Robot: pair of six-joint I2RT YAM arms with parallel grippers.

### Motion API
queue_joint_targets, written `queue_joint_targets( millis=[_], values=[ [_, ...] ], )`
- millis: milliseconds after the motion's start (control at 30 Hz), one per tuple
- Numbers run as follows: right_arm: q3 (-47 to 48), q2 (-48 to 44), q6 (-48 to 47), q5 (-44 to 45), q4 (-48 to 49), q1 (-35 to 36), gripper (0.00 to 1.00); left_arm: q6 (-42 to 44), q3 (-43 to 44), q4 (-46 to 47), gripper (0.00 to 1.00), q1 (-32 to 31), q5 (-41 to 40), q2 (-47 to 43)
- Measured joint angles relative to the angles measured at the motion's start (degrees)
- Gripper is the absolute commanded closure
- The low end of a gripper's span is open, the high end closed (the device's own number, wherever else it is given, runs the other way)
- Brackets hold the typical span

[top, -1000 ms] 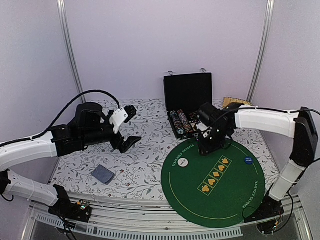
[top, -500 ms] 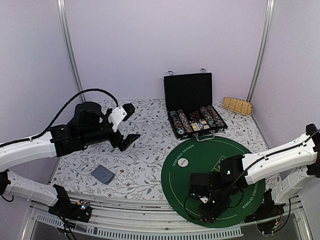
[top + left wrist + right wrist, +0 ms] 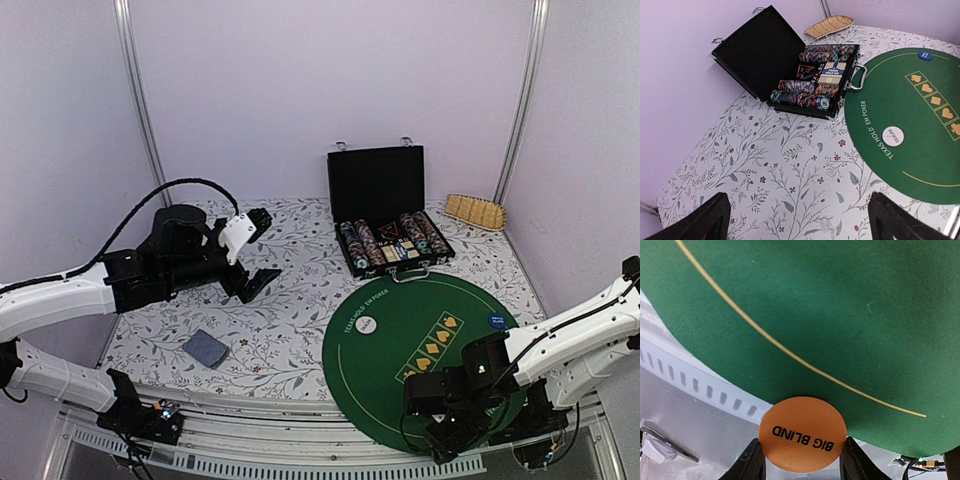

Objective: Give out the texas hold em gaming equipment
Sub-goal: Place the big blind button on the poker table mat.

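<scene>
Pinching the orange disc (image 3: 802, 434) in the right gripper (image 3: 802, 460), lower flat just inside the green mat (image 3: 840, 315) at six o'clock; left gripper (image 3: 797, 220) gaping wide, empty.

The case (image 3: 377, 192) stands behind the mat (image 3: 380, 390) on the desk (image 3: 290, 310); a folded cloth (image 3: 206, 348) lies far left.
</scene>
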Motion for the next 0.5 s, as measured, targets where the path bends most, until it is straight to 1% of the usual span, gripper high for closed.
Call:
queue_joint_targets(
  millis=[233,367,433,467,500],
  values=[
    [0.0,-0.3,1.6,3.5,0.0,-2.5,0.61,0.0,0.0,0.0,0.02,0.0,-0.4,0.3],
    [0.9,1.3,0.9,5.7,0.2,-4.1,0.60,0.0,0.0,0.0,0.02,0.0,-0.5,0.3],
    [1.2,2.5,0.1,5.8,0.7,-4.3,0.54,0.0,0.0,0.0,0.02,0.0,-0.5,0.3],
    [1.2,3.2,-0.2,5.8,0.8,-4.3,0.49,0.0,0.0,0.0,0.02,0.0,-0.5,0.3],
    [1.3,4.0,-0.7,5.7,0.9,-4.3,0.40,0.0,0.0,0.0,0.02,0.0,-0.5,0.3]
  ],
)
